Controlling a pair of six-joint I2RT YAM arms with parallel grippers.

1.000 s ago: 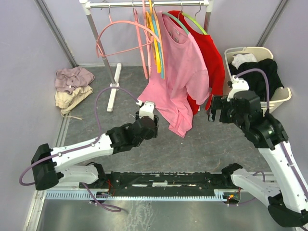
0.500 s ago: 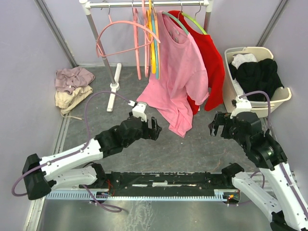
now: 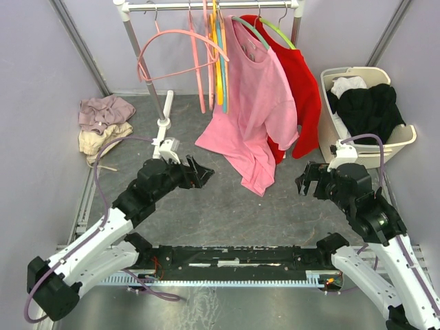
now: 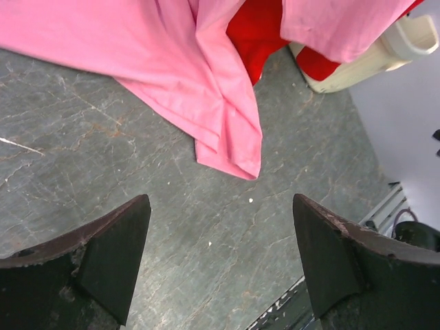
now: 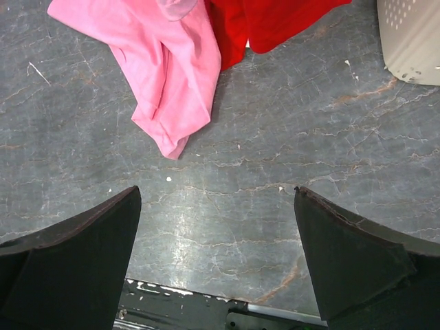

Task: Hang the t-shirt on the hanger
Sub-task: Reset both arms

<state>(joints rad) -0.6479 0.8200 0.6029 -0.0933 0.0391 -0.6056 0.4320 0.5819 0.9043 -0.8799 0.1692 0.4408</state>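
The pink t-shirt (image 3: 256, 103) hangs from the rack on the pale mint-green hanger (image 3: 250, 29), whose arm shows at the collar. Its hem hangs to the floor in the left wrist view (image 4: 192, 75) and the right wrist view (image 5: 172, 82). My left gripper (image 3: 200, 172) is open and empty, left of the hem and apart from it; its jaws stand wide over bare floor (image 4: 220, 251). My right gripper (image 3: 307, 180) is open and empty, right of the shirts, also over bare floor (image 5: 216, 237).
A red shirt (image 3: 302, 89) hangs on a lime-green hanger (image 3: 278, 31) behind the t-shirt. Pink hangers (image 3: 175, 51) and yellow ones hang on the rack (image 3: 206, 5). A beige laundry basket (image 3: 405, 137) stands right. A clothes pile (image 3: 103, 124) lies left.
My left gripper has drawn back to the left, away from the t-shirt's hem. My right gripper has dropped lower and back toward the near edge. The t-shirt stays on its hanger.
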